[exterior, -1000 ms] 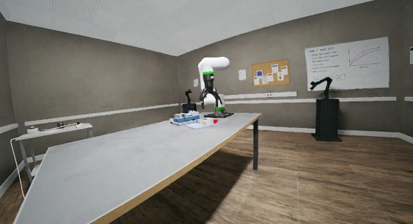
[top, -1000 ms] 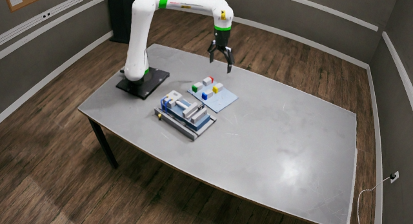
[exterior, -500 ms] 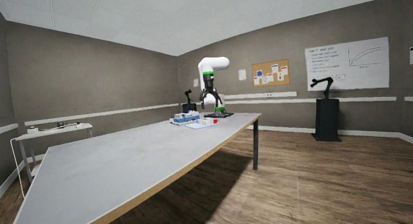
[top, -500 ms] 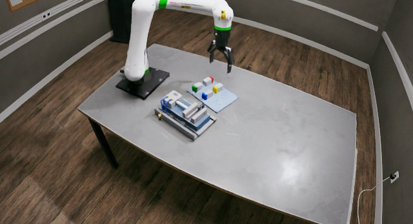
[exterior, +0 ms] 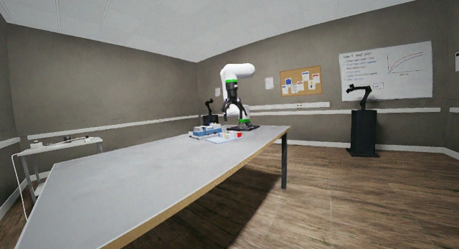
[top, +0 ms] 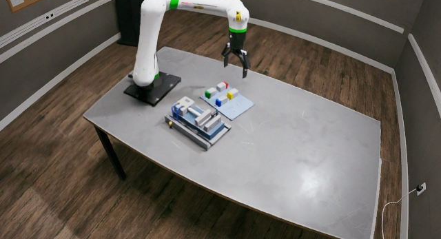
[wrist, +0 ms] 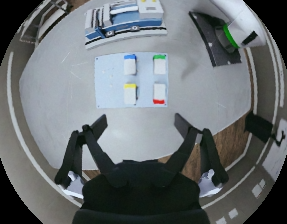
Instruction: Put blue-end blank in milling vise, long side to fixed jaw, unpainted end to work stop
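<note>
The blank with the blue end (top: 221, 100) lies on the light blue plate (top: 227, 103), at the plate's side nearest the vise; it also shows in the wrist view (wrist: 130, 64). The milling vise (top: 197, 121) stands on the table in front of the plate, its hose end to the left; it also shows in the wrist view (wrist: 125, 19). Nothing lies between its jaws. My gripper (top: 236, 64) hangs open and empty high above the table, beyond the plate's far edge. Its fingers frame the lower part of the wrist view (wrist: 137, 137).
Three other blanks lie on the plate: green end (top: 210, 92), red end (top: 222, 85), yellow end (top: 232, 94). The arm's black base (top: 152, 87) stands left of the plate. The table's far edge runs just behind the gripper.
</note>
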`<move>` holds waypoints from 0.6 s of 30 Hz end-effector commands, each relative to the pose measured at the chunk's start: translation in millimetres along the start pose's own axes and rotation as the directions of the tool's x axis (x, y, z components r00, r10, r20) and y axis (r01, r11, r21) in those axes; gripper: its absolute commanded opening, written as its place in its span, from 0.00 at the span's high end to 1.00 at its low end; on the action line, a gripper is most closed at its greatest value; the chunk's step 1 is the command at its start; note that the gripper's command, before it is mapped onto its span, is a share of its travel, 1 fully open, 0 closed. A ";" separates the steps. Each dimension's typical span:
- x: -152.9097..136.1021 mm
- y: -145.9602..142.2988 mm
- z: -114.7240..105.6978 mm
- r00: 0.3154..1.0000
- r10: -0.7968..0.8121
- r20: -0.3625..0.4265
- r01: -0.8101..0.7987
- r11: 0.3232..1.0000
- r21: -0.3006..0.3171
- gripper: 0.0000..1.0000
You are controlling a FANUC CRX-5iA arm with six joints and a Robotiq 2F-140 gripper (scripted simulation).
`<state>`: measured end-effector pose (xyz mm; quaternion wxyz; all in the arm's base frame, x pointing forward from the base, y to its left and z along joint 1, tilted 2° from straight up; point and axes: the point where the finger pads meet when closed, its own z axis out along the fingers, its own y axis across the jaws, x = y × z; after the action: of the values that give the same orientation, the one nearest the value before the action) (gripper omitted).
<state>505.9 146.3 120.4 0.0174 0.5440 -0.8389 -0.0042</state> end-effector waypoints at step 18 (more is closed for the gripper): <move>18.7 1.3 -36.1 1.000 0.000 0.001 0.000 1.000 0.002 0.00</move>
<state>499.7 133.8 147.8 0.0173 0.5440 -0.8389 -0.0041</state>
